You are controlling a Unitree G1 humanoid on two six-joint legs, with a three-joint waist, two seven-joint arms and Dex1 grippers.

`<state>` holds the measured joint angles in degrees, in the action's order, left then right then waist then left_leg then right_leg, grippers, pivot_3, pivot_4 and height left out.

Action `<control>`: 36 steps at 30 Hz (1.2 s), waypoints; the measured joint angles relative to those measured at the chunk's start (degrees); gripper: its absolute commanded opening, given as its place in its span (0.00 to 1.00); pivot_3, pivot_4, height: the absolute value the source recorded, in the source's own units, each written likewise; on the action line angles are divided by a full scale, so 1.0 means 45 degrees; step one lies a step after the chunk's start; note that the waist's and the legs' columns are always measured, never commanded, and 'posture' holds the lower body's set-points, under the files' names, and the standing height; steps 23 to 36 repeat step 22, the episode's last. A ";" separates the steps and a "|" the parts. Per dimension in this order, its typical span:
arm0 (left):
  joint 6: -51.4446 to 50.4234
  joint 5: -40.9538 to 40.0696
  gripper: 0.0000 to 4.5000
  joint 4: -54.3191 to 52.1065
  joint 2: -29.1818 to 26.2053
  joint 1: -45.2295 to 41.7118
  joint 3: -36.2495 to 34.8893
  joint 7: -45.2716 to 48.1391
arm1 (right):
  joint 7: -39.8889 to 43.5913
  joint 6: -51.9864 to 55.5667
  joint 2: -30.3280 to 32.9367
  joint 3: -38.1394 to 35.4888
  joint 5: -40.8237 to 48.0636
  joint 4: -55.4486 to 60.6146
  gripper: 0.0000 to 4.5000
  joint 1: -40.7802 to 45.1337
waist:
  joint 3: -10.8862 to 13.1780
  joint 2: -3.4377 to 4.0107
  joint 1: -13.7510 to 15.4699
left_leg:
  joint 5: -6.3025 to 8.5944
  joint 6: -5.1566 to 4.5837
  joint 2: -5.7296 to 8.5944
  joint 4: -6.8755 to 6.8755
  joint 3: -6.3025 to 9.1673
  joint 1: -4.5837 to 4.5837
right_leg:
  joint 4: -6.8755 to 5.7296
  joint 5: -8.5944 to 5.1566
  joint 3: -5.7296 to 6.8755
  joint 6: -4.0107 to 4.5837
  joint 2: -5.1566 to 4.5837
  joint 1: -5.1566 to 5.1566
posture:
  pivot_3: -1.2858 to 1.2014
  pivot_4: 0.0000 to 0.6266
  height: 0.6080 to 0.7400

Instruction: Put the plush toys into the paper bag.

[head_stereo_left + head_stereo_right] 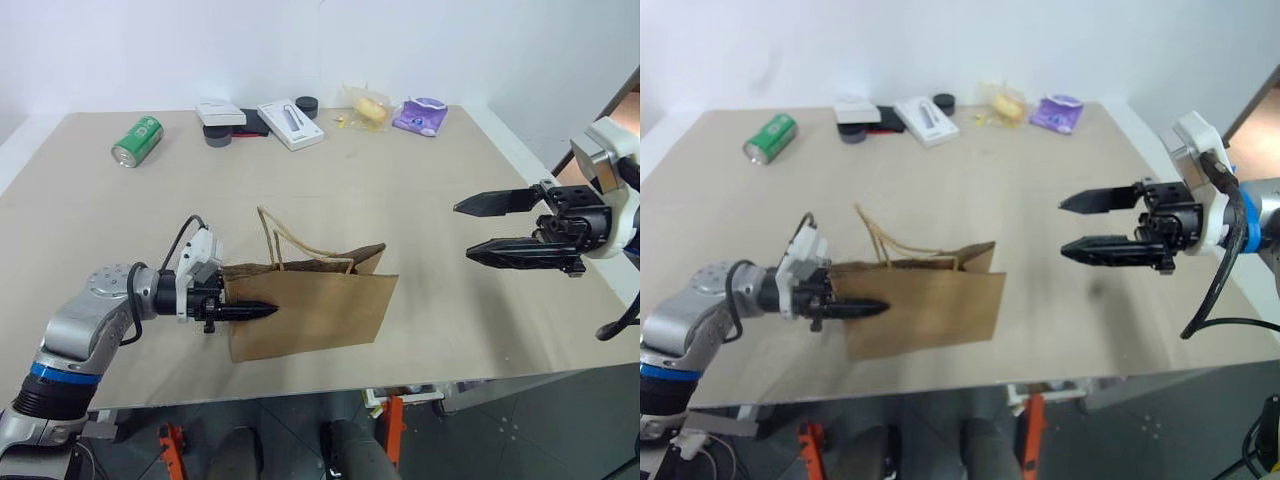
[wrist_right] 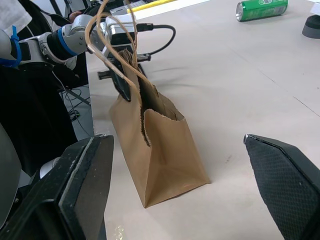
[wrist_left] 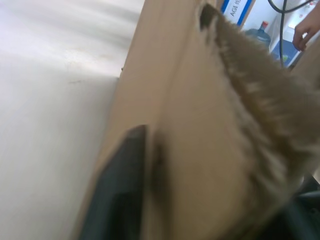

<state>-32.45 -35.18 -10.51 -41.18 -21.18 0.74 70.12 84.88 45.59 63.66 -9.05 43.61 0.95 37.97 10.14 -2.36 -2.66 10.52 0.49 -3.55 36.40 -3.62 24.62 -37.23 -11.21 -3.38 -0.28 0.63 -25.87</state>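
Paper bag (image 1: 310, 310) stands upright near the table's (image 1: 430, 200) front edge, left gripper (image 1: 262, 311) at its end, right gripper (image 1: 476, 230) off at 3 o'clock.

The left gripper's black fingers (image 1: 245, 311) lie against the bag's left end, one on the outer wall; whether they pinch the paper or stand slightly apart I cannot tell. The bag's mouth gapes upward, its twine handles (image 1: 285, 238) looping above the rim. The plush toys are not visible on the tabletop, and the bag's inside is too dark to read. The right gripper hovers well apart from the bag, jaws spread wide and holding nothing, pointing toward it with bare table between. Along the far edge at 12 o'clock sit a green can (image 1: 137, 140) on its side, a white box (image 1: 290, 124), dark round items (image 1: 307, 105), a yellow item in clear wrap (image 1: 368, 107) and a purple packet (image 1: 420, 116), all well clear of both arms.
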 measured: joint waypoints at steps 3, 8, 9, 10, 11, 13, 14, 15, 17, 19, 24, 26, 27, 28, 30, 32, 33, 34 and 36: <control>-0.1278 -0.1305 0.99 -0.0927 -0.0662 0.0241 -0.1118 -0.0386 | -0.0005 0.0120 -0.0013 0.0000 0.0112 0.0032 1.00 0.0027 | 0.0002 0.0003 -0.0009 | 0.0000 0.0000 -0.0007 -0.0001 0.0002 0.0002 | -0.0001 -0.0001 0.0003 0.0001 0.0004 -0.0007 | 0.52 0.24 1.00; -0.3819 -0.4031 0.99 -0.1394 -0.2019 -0.0064 -0.3798 -0.1390 | -0.0136 0.0360 -0.0029 -0.0005 0.0222 -0.0021 1.00 0.0043 | 0.0019 0.0026 -0.0010 | -0.0001 -0.0001 -0.0007 0.0004 0.0010 -0.0002 | -0.0011 -0.0003 0.0016 0.0005 0.0004 -0.0006 | 0.52 0.24 1.00; -0.3995 -0.4229 0.99 -0.0637 -0.2279 -0.0624 -0.4529 -0.1790 | -0.0397 0.0451 -0.0144 -0.0005 0.0221 -0.0103 1.00 0.0109 | 0.0019 0.0026 -0.0001 | -0.0002 0.0000 -0.0002 0.0013 0.0017 -0.0008 | -0.0011 -0.0001 0.0024 0.0003 0.0004 0.0005 | 0.52 0.24 1.00; -0.3994 -0.4225 0.99 -0.0574 -0.2304 -0.0650 -0.4592 -0.1827 | -0.0410 0.0455 -0.0154 -0.0005 0.0221 -0.0122 1.00 0.0115 | 0.0019 0.0027 -0.0001 | -0.0002 0.0000 -0.0002 0.0013 0.0017 -0.0009 | -0.0011 -0.0001 0.0024 0.0003 0.0004 0.0006 | 0.52 0.24 1.00; -0.3881 -0.4061 0.99 -0.0179 -0.2511 -0.0772 -0.4775 -0.1961 | -0.0579 0.0459 -0.0232 0.0000 0.0182 -0.0218 1.00 0.0149 | 0.0019 0.0026 -0.0002 | -0.0002 0.0000 -0.0001 0.0013 0.0009 -0.0016 | -0.0011 -0.0001 0.0018 0.0003 0.0002 0.0010 | 0.52 0.24 1.00; -0.3106 -0.2926 0.99 0.1155 -0.2944 -0.0970 -0.4735 -0.2288 | -0.1294 0.0197 -0.0644 0.0094 -0.0380 -0.0710 1.00 0.0253 | 0.0018 0.0026 -0.0006 | -0.0002 0.0001 0.0002 0.0014 0.0000 -0.0047 | -0.0010 -0.0001 0.0012 0.0003 -0.0001 0.0038 | 0.52 0.24 1.00; -0.2543 -0.2130 0.99 0.1992 -0.3116 -0.0944 -0.4651 -0.2430 | -0.1756 -0.0044 -0.0826 0.0275 -0.0878 -0.1143 1.00 0.0241 | 0.0018 0.0027 -0.0019 | -0.0001 0.0002 0.0001 0.0013 -0.0017 -0.0052 | -0.0010 -0.0001 0.0000 0.0004 -0.0001 0.0035 | 0.52 0.24 1.00; -0.2041 -0.1559 0.99 0.2572 -0.3197 -0.0872 -0.4510 -0.2429 | -0.2149 -0.0279 -0.1013 0.0446 -0.1310 -0.1521 1.00 0.0235 | 0.0018 0.0027 -0.0027 | -0.0001 0.0002 0.0001 0.0011 -0.0025 -0.0052 | -0.0010 0.0000 -0.0006 0.0006 -0.0002 0.0034 | 0.52 0.24 1.00; -0.1207 -0.0635 0.99 0.3506 -0.3205 -0.0630 -0.4149 -0.2364 | -0.2861 -0.0696 -0.1427 0.0727 -0.2067 -0.2261 1.00 0.0229 | 0.0019 0.0029 -0.0019 | -0.0001 0.0003 0.0001 0.0005 -0.0040 -0.0033 | -0.0011 0.0000 -0.0013 0.0006 -0.0008 0.0008 | 0.52 0.24 1.00; -0.0519 -0.0012 0.99 0.4510 -0.3195 -0.0498 -0.3896 -0.2012 | -0.3504 -0.1078 -0.1844 0.0930 -0.2751 -0.2865 1.00 0.0238 | 0.0020 0.0028 -0.0006 | 0.0000 0.0004 -0.0005 0.0002 -0.0040 0.0027 | -0.0011 0.0001 -0.0011 0.0005 -0.0005 -0.0055 | 0.52 0.24 1.00; 0.0163 0.0486 0.99 0.5218 -0.3181 -0.0488 -0.3827 -0.1679 | -0.3903 -0.1229 -0.2097 0.0937 -0.3124 -0.3191 1.00 0.0237 | 0.0020 0.0029 0.0023 | 0.0008 0.0015 -0.0006 0.0000 -0.0038 0.0096 | -0.0015 0.0024 -0.0009 -0.0057 -0.0003 -0.0120 | 0.52 0.24 1.00; 0.0163 0.0486 0.99 0.5218 -0.3181 -0.0488 -0.3827 -0.1679 | -0.3903 -0.1229 -0.2097 0.0937 -0.3124 -0.3191 1.00 0.0237 | 0.0020 0.0029 0.0023 | 0.0008 0.0015 -0.0006 0.0000 -0.0038 0.0096 | -0.0015 0.0024 -0.0009 -0.0057 -0.0003 -0.0120 | 0.52 0.24 1.00; 0.0163 0.0486 0.99 0.5218 -0.3181 -0.0488 -0.3827 -0.1679 | -0.3903 -0.1229 -0.2097 0.0937 -0.3124 -0.3191 1.00 0.0237 | 0.0020 0.0029 0.0023 | 0.0008 0.0015 -0.0006 0.0000 -0.0038 0.0096 | -0.0015 0.0024 -0.0009 -0.0057 -0.0003 -0.0120 | 0.52 0.24 1.00; 0.0163 0.0486 0.99 0.5218 -0.3181 -0.0488 -0.3827 -0.1679 | -0.3903 -0.1229 -0.2097 0.0937 -0.3124 -0.3191 1.00 0.0237 | 0.0020 0.0029 0.0023 | 0.0008 0.0015 -0.0006 0.0000 -0.0038 0.0096 | -0.0015 0.0024 -0.0009 -0.0057 -0.0003 -0.0120 | 0.52 0.24 1.00; 0.0163 0.0486 0.99 0.5218 -0.3181 -0.0488 -0.3827 -0.1679 | -0.3903 -0.1229 -0.2097 0.0937 -0.3124 -0.3191 1.00 0.0237 | 0.0020 0.0029 0.0023 | 0.0008 0.0015 -0.0006 0.0000 -0.0038 0.0096 | -0.0015 0.0024 -0.0009 -0.0057 -0.0003 -0.0120 | 0.52 0.24 1.00; 0.0163 0.0486 0.99 0.5218 -0.3181 -0.0488 -0.3827 -0.1679 | -0.3903 -0.1229 -0.2097 0.0937 -0.3124 -0.3191 1.00 0.0237 | 0.0020 0.0029 0.0023 | 0.0008 0.0015 -0.0006 0.0000 -0.0038 0.0096 | -0.0015 0.0024 -0.0009 -0.0057 -0.0003 -0.0120 | 0.52 0.24 1.00; 0.0163 0.0486 0.99 0.5218 -0.3181 -0.0488 -0.3827 -0.1679 | -0.3903 -0.1229 -0.2097 0.0937 -0.3124 -0.3191 1.00 0.0237 | 0.0020 0.0029 0.0023 | 0.0008 0.0015 -0.0006 0.0000 -0.0038 0.0096 | -0.0015 0.0024 -0.0009 -0.0057 -0.0003 -0.0120 | 0.52 0.24 1.00; 0.0163 0.0486 0.99 0.5218 -0.3181 -0.0488 -0.3827 -0.1679 | -0.3903 -0.1229 -0.2097 0.0937 -0.3124 -0.3191 1.00 0.0237 | 0.0020 0.0029 0.0023 | 0.0008 0.0015 -0.0006 0.0000 -0.0038 0.0096 | -0.0015 0.0024 -0.0009 -0.0057 -0.0003 -0.0120 | 0.52 0.24 1.00; 0.0163 0.0486 0.99 0.5218 -0.3181 -0.0488 -0.3827 -0.1679 | -0.3903 -0.1229 -0.2097 0.0937 -0.3124 -0.3191 1.00 0.0237 | 0.0020 0.0029 0.0023 | 0.0008 0.0015 -0.0006 0.0000 -0.0038 0.0096 | -0.0015 0.0024 -0.0009 -0.0057 -0.0003 -0.0120 | 0.52 0.24 1.00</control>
